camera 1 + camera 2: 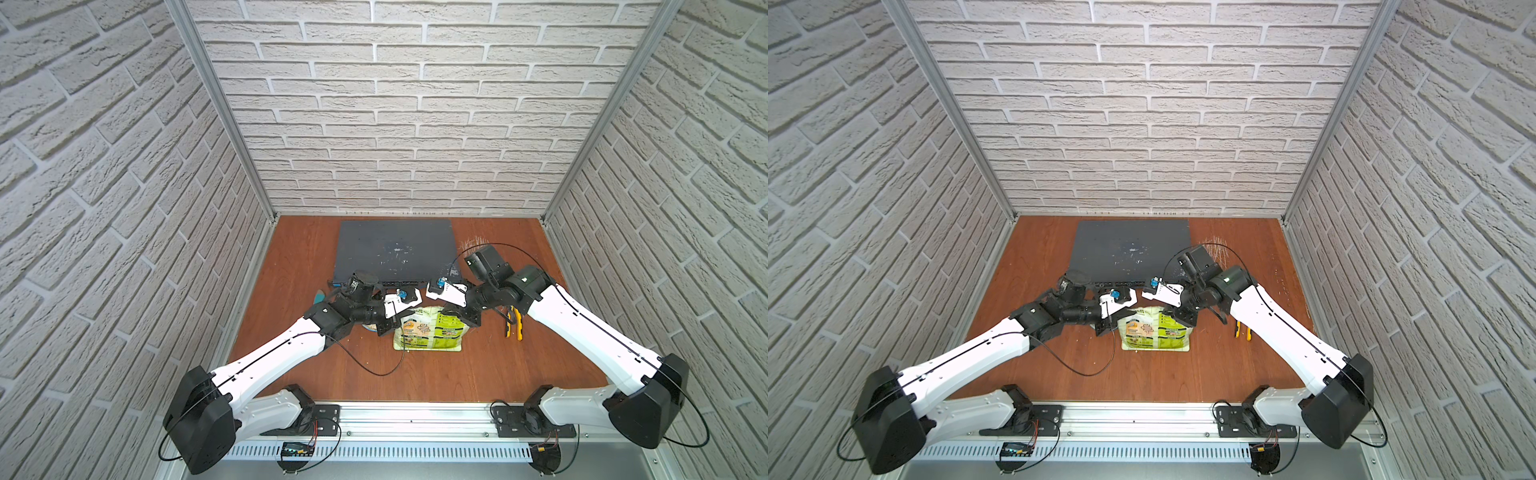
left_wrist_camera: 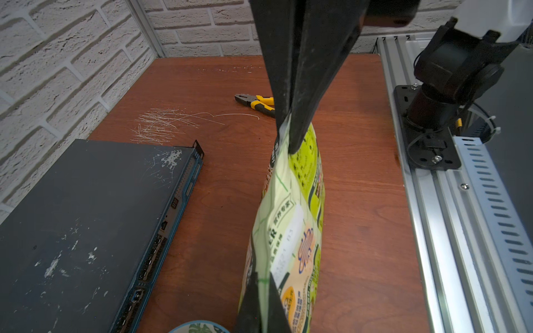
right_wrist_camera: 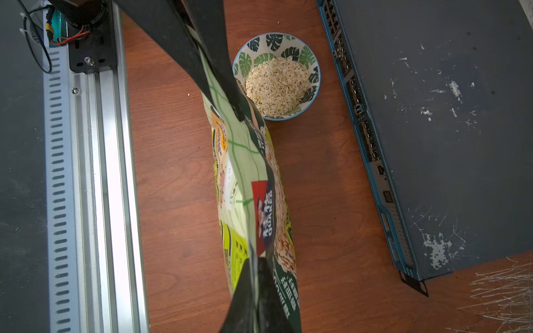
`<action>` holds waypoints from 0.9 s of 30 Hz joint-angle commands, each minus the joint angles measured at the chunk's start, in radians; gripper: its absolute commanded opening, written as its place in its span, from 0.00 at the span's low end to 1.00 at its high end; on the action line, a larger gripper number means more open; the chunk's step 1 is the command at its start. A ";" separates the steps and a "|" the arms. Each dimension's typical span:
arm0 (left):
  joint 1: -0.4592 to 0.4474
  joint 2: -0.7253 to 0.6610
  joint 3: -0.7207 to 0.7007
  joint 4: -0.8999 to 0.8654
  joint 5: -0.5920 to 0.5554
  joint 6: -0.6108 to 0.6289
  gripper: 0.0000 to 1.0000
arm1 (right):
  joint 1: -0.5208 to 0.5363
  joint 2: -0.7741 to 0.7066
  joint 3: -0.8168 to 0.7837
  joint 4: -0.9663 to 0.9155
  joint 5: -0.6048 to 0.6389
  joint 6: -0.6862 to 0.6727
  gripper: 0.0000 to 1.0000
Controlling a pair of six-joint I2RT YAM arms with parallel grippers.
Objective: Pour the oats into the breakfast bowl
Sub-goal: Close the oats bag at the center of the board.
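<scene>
My left gripper (image 2: 263, 291) is pinched tight on one top corner of the oats pouch (image 1: 430, 332). My right gripper (image 3: 256, 268) clamps the opposite corner, so the pouch stands upright between them over the wooden table (image 1: 415, 374), in front of the network switch (image 1: 395, 245). I cannot tell whether its base touches the wood. Only my right wrist view shows the breakfast bowl (image 3: 274, 41) whole, just beside the pouch, with a heap of oats (image 3: 277, 83) inside. In both top views my left arm covers nearly all of it. My left wrist view catches a sliver of its rim, and beyond the pouch it shows the yellow-handled pliers (image 2: 256, 103), which lie outside the right wrist view.
</scene>
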 commanded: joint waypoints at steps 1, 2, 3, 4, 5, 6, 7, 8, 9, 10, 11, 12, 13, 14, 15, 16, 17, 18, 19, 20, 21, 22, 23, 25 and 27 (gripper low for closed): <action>-0.003 -0.036 -0.005 0.126 0.003 0.009 0.00 | 0.011 -0.023 0.026 -0.017 -0.017 -0.009 0.12; -0.004 -0.039 -0.006 0.128 0.003 0.008 0.00 | 0.015 -0.020 0.024 -0.005 -0.031 -0.007 0.18; -0.003 -0.041 -0.008 0.130 0.005 0.008 0.00 | 0.021 -0.014 0.023 0.008 -0.043 -0.002 0.26; -0.004 -0.042 -0.009 0.131 0.006 0.009 0.00 | 0.028 -0.004 0.022 0.024 -0.054 0.002 0.30; -0.004 -0.043 -0.009 0.131 0.008 0.009 0.00 | 0.037 0.010 0.024 0.032 -0.063 0.004 0.32; -0.004 -0.046 -0.010 0.131 0.009 0.009 0.00 | 0.045 0.024 0.028 0.040 -0.059 0.006 0.32; -0.003 -0.047 -0.012 0.131 0.011 0.010 0.00 | 0.051 0.041 0.033 0.046 -0.055 0.007 0.31; -0.003 -0.048 -0.013 0.131 0.014 0.011 0.00 | 0.055 0.058 0.041 0.046 -0.051 0.006 0.29; -0.003 -0.050 -0.014 0.131 0.017 0.010 0.00 | 0.059 0.072 0.047 0.044 -0.046 0.006 0.27; -0.003 -0.052 -0.017 0.133 0.022 0.010 0.00 | 0.062 0.086 0.059 0.040 -0.039 0.002 0.23; -0.003 -0.051 -0.019 0.135 0.024 0.009 0.00 | 0.062 0.094 0.065 0.036 -0.035 0.000 0.18; -0.004 -0.053 -0.020 0.138 0.026 0.009 0.00 | 0.062 0.101 0.072 0.034 -0.028 0.001 0.08; -0.004 -0.055 -0.023 0.140 0.027 0.008 0.00 | 0.063 0.102 0.076 0.027 -0.020 -0.002 0.04; -0.004 -0.056 -0.026 0.142 0.025 0.008 0.00 | 0.062 0.103 0.080 0.018 -0.011 -0.008 0.03; -0.004 -0.056 -0.029 0.144 0.025 0.008 0.00 | 0.062 0.100 0.080 0.013 0.004 -0.011 0.03; -0.003 -0.055 -0.032 0.147 0.024 0.008 0.00 | 0.061 0.098 0.079 0.007 0.025 -0.012 0.06; -0.003 -0.055 -0.033 0.147 0.024 0.008 0.00 | 0.058 0.096 0.080 0.000 0.043 -0.013 0.16; -0.003 -0.054 -0.033 0.147 0.024 0.009 0.00 | 0.054 0.094 0.078 -0.010 0.052 -0.014 0.21; -0.004 -0.054 -0.033 0.147 0.026 0.008 0.00 | 0.050 0.092 0.075 -0.019 0.060 -0.018 0.23; -0.004 -0.053 -0.033 0.147 0.027 0.009 0.00 | 0.045 0.088 0.073 -0.027 0.065 -0.020 0.23; -0.004 -0.053 -0.033 0.145 0.028 0.008 0.00 | 0.041 0.084 0.071 -0.034 0.066 -0.022 0.19; -0.003 -0.054 -0.033 0.145 0.027 0.008 0.00 | 0.037 0.079 0.071 -0.040 0.065 -0.023 0.09; -0.003 -0.053 -0.033 0.144 0.027 0.008 0.00 | 0.033 0.073 0.071 -0.047 0.063 -0.024 0.04; -0.001 -0.051 -0.033 0.143 0.025 0.009 0.00 | 0.028 0.058 0.069 -0.056 0.065 -0.028 0.03; -0.002 -0.046 -0.033 0.140 0.023 0.010 0.00 | 0.020 0.037 0.062 -0.047 0.074 -0.024 0.11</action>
